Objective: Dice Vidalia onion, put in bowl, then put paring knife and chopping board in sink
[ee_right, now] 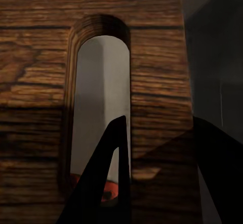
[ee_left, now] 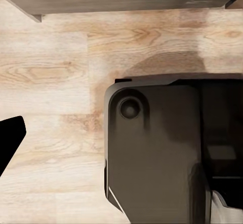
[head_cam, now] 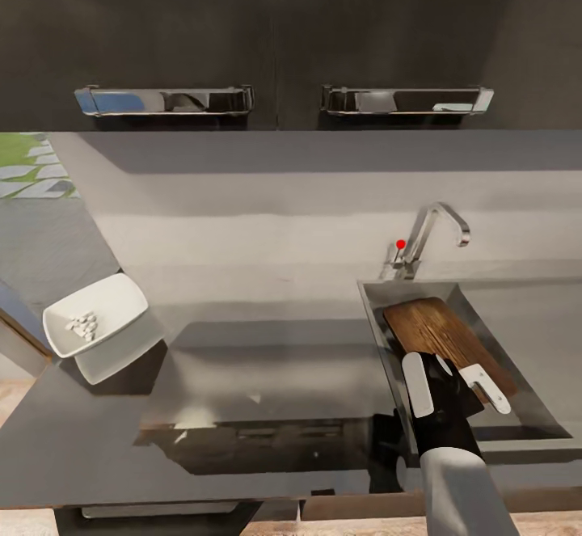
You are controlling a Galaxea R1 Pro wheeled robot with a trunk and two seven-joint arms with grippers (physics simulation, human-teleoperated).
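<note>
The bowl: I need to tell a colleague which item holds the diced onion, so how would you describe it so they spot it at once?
Start at the long glossy grey countertop and follow it away from the sink to its far left end. There sits the bowl, tilted in the head view. It is the one white, rounded-square dish, with small pale diced pieces inside.

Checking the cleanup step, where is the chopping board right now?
In the head view the chopping board is held tilted over the sink at the right, below the tap, with the right hand at its near end.

Chopping board [ee_right: 152, 97] (oval hole) between fingers [ee_right: 104, 183].
</note>
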